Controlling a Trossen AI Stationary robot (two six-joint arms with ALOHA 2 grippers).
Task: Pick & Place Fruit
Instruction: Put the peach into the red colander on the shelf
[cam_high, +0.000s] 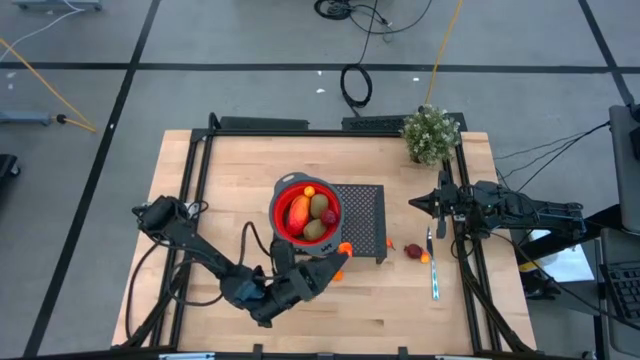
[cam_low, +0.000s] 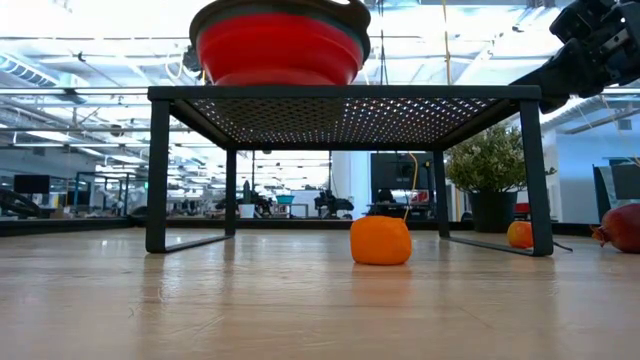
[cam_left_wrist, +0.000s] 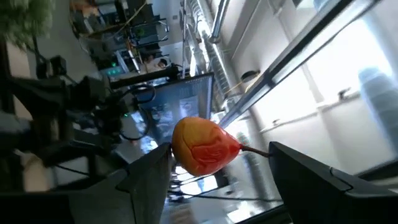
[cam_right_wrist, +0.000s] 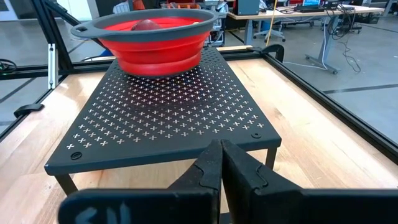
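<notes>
One bowl (cam_high: 306, 215), many fruits (cam_high: 298, 213)

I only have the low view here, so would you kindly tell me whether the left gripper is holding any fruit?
Observer: Yes. In its wrist view the left gripper has a round orange-and-red fruit between its jaws.
Operator: Thank you. What is inside the red bowl?
Observer: Seen from above, the red bowl holds a long red-orange piece, two brown ovals, a dark red piece and a small orange ball.
Operator: And where is the right gripper?
Observer: The right gripper is to the right of the black rack, jaws shut and empty.
</notes>
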